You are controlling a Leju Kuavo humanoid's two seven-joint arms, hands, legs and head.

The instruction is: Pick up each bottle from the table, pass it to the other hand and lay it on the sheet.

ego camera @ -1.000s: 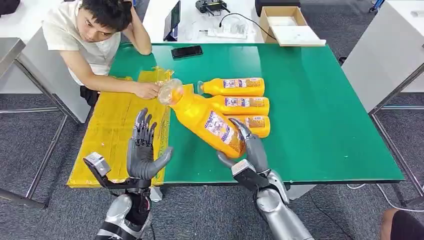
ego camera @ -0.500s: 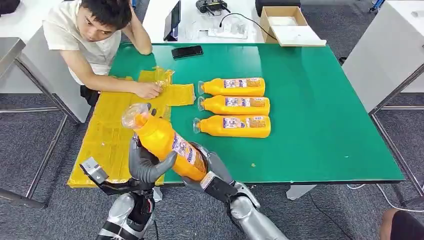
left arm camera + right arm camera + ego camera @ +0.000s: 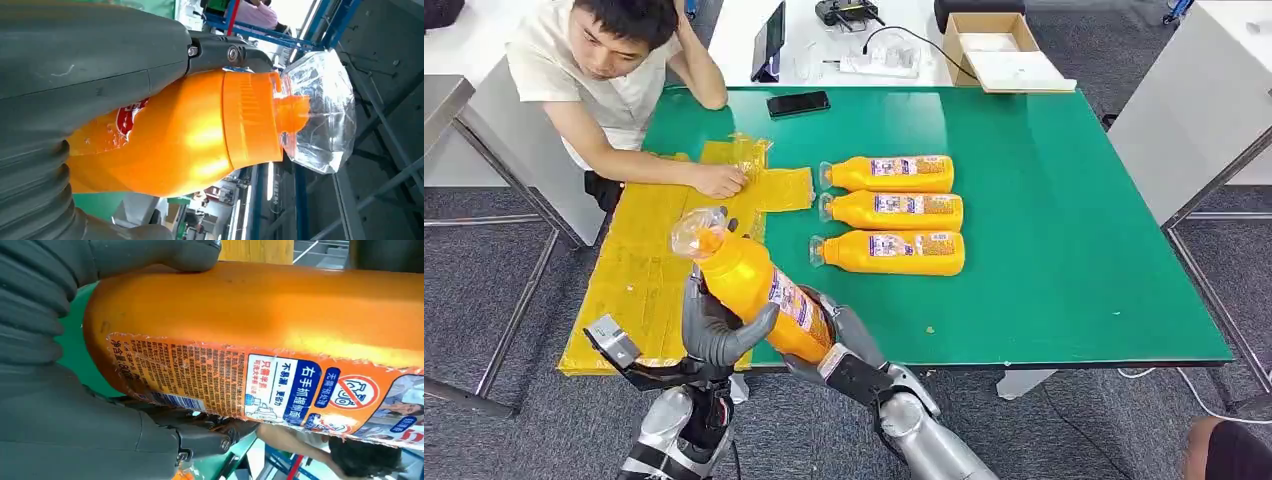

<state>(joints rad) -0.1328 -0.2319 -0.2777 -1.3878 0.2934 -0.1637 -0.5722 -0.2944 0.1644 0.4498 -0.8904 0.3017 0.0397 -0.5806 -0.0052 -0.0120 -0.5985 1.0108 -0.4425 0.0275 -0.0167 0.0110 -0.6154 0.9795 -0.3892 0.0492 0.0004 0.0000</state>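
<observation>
A green table [image 3: 1044,200] takes up most of the head view, and a yellow sheet [image 3: 639,270] lies along its left side, reaching the near edge. A person [image 3: 614,70] leans over the far left corner, one hand [image 3: 721,180] resting on the sheet beside a crumpled piece of clear plastic [image 3: 751,155]. Behind the table stand an open cardboard box [image 3: 994,45] and a white power strip [image 3: 874,65].

Three orange bottles [image 3: 892,212] lie side by side near the table's middle, parallel to one another, with their clear caps pointing toward the sheet.

A fourth orange bottle [image 3: 759,285] is in the air over the near edge of the table, just beside the sheet's inner border. It is tilted, its clear cap [image 3: 694,232] up and toward the sheet. The right hand [image 3: 839,340] grips its lower, labelled end from below. The left hand [image 3: 714,325] is wrapped around its upper body, thumb across the front, so both hands hold the bottle. In the left wrist view the fingers lie along the orange body next to the ribbed collar.

A black phone [image 3: 798,103] lies at the far edge of the table.
</observation>
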